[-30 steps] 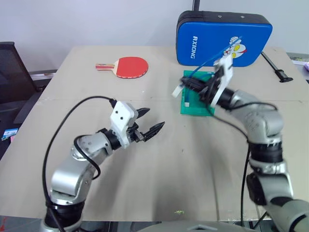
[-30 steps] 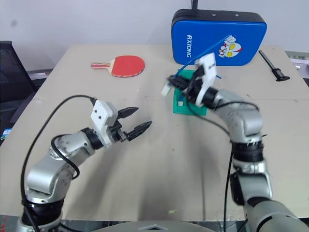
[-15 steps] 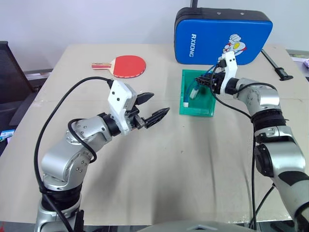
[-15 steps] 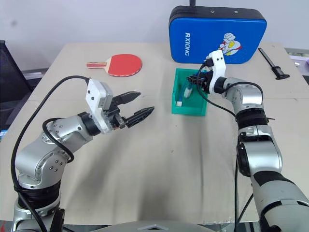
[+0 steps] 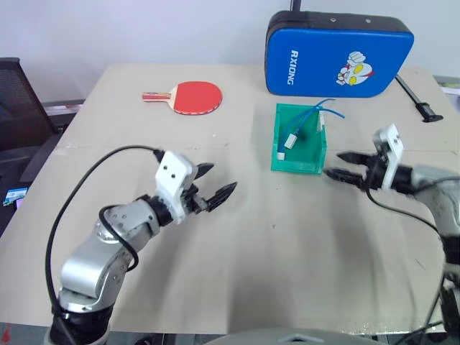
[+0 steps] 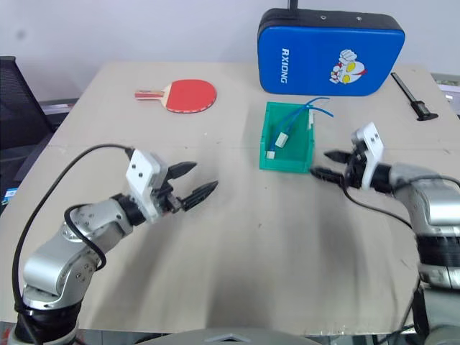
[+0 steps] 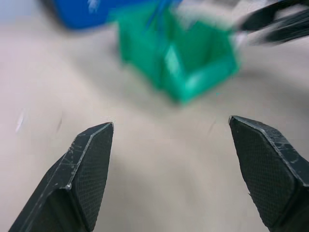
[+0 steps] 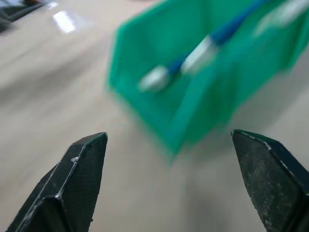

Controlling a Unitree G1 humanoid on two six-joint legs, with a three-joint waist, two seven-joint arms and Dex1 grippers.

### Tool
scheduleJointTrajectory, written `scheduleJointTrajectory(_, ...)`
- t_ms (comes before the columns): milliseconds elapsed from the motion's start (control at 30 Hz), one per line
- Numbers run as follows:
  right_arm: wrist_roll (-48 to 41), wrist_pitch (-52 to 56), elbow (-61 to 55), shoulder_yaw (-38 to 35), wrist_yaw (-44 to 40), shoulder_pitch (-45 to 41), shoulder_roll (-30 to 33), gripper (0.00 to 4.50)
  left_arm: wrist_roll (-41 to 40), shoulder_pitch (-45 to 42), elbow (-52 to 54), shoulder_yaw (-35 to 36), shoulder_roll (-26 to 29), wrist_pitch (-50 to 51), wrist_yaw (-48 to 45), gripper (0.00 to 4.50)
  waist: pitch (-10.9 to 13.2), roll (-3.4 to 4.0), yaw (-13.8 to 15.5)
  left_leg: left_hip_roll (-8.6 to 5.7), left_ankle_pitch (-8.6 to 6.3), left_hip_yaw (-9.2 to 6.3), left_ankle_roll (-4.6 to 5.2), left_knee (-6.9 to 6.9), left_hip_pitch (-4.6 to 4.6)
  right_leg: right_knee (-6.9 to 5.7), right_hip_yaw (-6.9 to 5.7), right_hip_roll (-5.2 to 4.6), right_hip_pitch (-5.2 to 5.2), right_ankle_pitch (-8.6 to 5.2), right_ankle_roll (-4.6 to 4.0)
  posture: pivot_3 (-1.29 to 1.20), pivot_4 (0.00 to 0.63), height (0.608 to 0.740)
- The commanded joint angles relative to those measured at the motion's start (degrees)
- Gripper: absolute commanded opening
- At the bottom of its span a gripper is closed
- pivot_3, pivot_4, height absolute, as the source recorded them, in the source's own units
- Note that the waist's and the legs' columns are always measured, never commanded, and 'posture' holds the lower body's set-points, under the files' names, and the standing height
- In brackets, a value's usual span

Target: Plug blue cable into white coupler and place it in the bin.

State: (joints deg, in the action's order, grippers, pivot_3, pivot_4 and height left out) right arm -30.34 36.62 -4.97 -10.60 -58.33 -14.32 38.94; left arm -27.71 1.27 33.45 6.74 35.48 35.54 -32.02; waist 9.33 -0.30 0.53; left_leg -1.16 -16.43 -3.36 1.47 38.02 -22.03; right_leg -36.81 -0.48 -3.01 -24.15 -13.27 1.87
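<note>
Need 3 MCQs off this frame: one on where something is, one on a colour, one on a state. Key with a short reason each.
1. Where is the blue cable?
A. in the green bin
B. beside the paddle
C. in the left end effector

2. What colour is the face of the table tennis paddle?
A. black
B. red
C. yellow

3. What state is the right end effector in?
A. shut on the cable
B. open and empty
C. shut on the coupler

Key:
1 A: the cable lies inside the bin, one end sticking up over its far rim, the white coupler on it.
2 B: the paddle on the table's far left has a red face.
3 B: its fingers stand apart with nothing between them, just to the right of the bin; the left end effector is open too.
</note>
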Motion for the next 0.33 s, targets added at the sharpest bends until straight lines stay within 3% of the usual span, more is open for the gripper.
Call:
scheduleJointTrajectory(33,1.79,-13.26,-2.27,-4.33,-3.26,8.58,-0.32,4.03,3.90,5.28,-1.04,-0.13,0.98,-7.16,-2.76,3.92,0.02,0.02,0.13,0.00,-0.01,0.02,0.02,0.03,0.07,-0.01,0.01,0.00,0.08,0.00,-0.01,0.00,0.150,0.740)
scheduleJointTrajectory(133,6.91,-24.20,0.72,-4.83,-1.26,16.78,-1.67,4.03,6.37,9.43,-4.10,-1.34,0.07,-12.25,-4.30,3.92,0.02,0.02,0.31,0.01,-0.01,0.00,0.02,0.09,0.42,0.03,-0.03,-0.01,0.54,-0.04,-0.02,0.00,0.150,0.740)
scheduleJointTrajectory(167,7.30,-26.19,1.12,-4.84,-0.97,18.34,-2.23,4.28,6.74,9.92,-4.96,-1.41,-0.29,-13.26,-4.51,3.92,0.03,0.03,0.33,0.01,-0.01,0.00,0.03,0.17,0.40,0.03,-0.04,-0.01,0.55,-0.13,-0.19,0.00,0.150,0.740)
scheduleJointTrajectory(333,6.71,-29.67,0.43,-4.59,-0.64,22.08,-3.77,4.28,8.52,10.50,-7.42,-2.25,-2.02,-16.15,-4.46,3.92,0.03,0.03,0.12,0.03,0.02,0.09,0.04,0.41,0.41,-0.01,0.05,0.04,0.59,0.05,-0.18,0.00,0.150,0.740)
